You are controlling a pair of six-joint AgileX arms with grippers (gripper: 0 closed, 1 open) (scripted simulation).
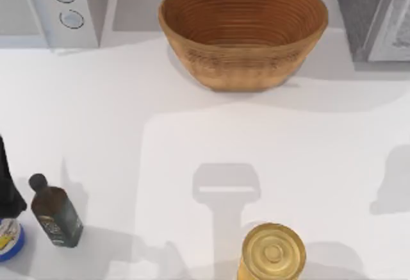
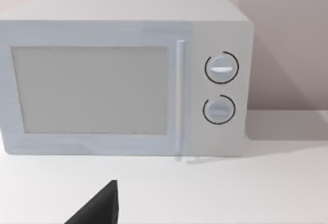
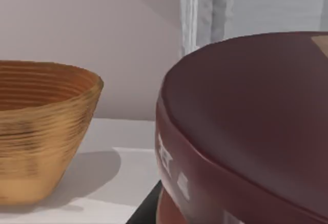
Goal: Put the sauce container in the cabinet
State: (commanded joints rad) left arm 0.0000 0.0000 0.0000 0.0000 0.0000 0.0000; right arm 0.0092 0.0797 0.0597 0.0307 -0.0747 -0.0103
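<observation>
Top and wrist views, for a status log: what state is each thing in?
Microwave: door shut.
Basket: upright, empty.
Bottle: capped, standing on the table.
Gold-lidded jar: lid on, upright.
Sauce container: maroon lid on, close in front of the right wrist camera, cabinet beyond it.
Cabinet: cannot tell whether it is open or shut.

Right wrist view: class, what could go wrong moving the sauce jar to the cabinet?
The sauce container sits close to the camera with the woven basket nearby; a sideways swing could clip it. The cabinet stands just behind the lid, so the jar might strike its frame instead of going in.
</observation>
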